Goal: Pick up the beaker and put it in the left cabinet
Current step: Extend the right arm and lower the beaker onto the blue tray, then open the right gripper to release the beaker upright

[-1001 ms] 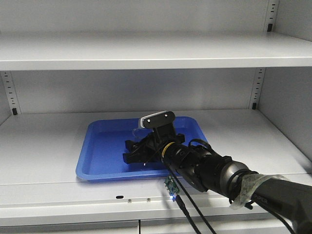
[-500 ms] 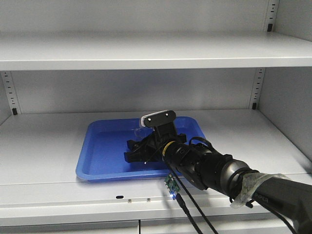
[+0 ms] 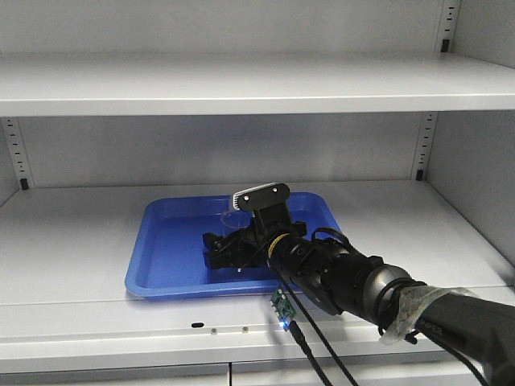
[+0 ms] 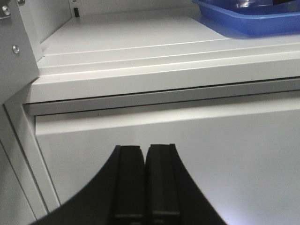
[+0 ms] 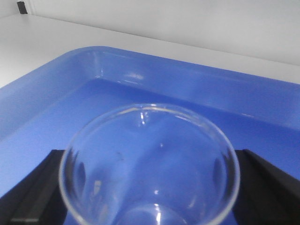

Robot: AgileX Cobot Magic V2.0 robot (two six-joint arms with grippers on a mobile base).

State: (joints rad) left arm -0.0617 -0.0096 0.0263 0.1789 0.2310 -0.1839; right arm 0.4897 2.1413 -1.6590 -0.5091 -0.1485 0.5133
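The beaker [image 5: 150, 164], clear glass with its open rim facing the camera, sits between the two black fingers [image 5: 33, 187] of my right gripper [image 5: 149, 154], which is shut on its sides. In the front view the right gripper [image 3: 216, 249] reaches in over a blue tray [image 3: 161, 257], with the beaker [image 3: 229, 219] showing only as a faint rim at its tip. The tray rests on the middle shelf [image 3: 72, 233] of the left cabinet. My left gripper [image 4: 145, 147] is shut and empty, low in front of the cabinet's front panel, below the shelf edge [image 4: 117, 75].
An upper shelf [image 3: 241, 84] spans the cabinet above the arm. Slotted rails [image 3: 424, 145] run up the back corners. The blue tray's corner [image 4: 243, 23] shows at the upper right of the left wrist view. Cables [image 3: 310, 346] hang from the right arm.
My right gripper has stayed in place over the tray with the beaker in it. The left gripper shows no movement.
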